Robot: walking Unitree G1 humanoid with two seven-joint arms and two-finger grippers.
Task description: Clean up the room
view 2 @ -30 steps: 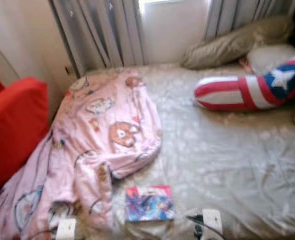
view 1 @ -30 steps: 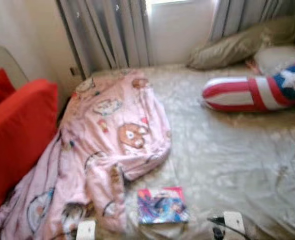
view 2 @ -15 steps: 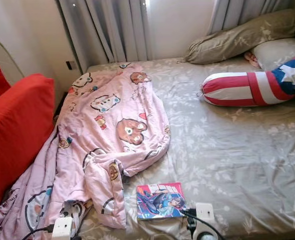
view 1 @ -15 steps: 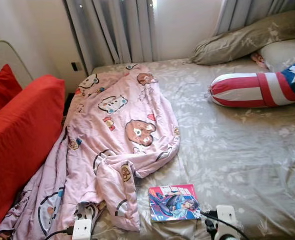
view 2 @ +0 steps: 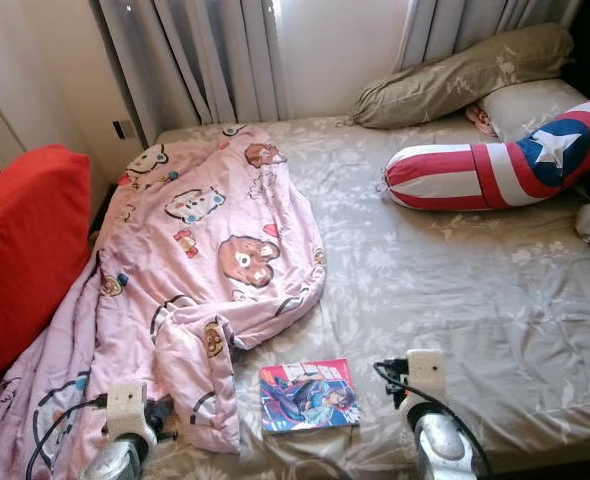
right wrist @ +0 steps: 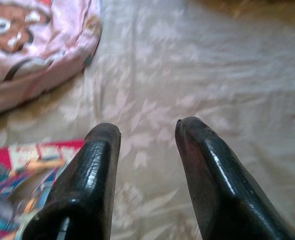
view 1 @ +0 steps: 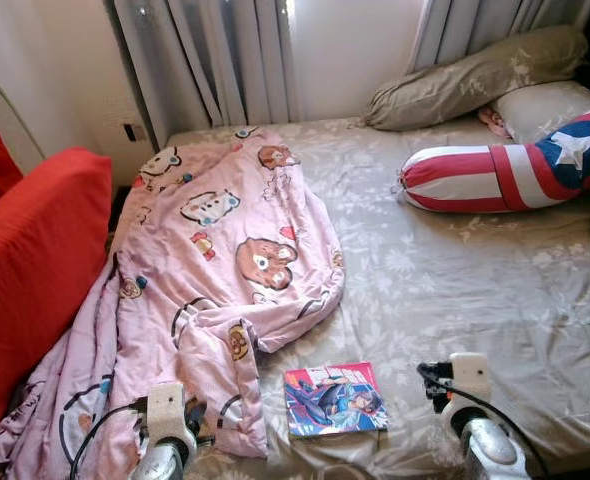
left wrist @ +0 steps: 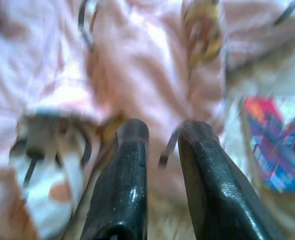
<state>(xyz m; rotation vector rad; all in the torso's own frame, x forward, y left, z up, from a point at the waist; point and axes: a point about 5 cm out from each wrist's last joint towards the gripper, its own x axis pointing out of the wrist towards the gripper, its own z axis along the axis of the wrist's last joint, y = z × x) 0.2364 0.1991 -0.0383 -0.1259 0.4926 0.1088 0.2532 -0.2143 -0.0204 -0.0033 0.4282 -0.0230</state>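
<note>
A pink blanket [view 1: 225, 260] printed with cartoon bears lies crumpled over the left side of the bed and hangs off its front left corner. A colourful comic book [view 1: 333, 399] lies flat on the grey floral sheet [view 1: 475, 280] near the front edge. My left gripper [left wrist: 165, 132] hovers open over the blanket's front fold, holding nothing. My right gripper [right wrist: 147, 129] is open above bare sheet, just right of the book [right wrist: 17, 165]. Both silver arms, the left arm [view 1: 163, 450] and the right arm [view 1: 487, 440], reach in from the bottom of the eye views.
A red, white and blue bolster pillow [view 1: 505, 175] with a star lies at the right, with olive pillows [view 1: 465, 85] behind it by the curtains [view 1: 205, 60]. Red cushions [view 1: 30, 270] stand close against the bed's left side.
Both arms have come forward over the bed's front edge, the left onto the blanket and the right beside the book. The camera view has shifted and sharpened; bed items lie as before.
</note>
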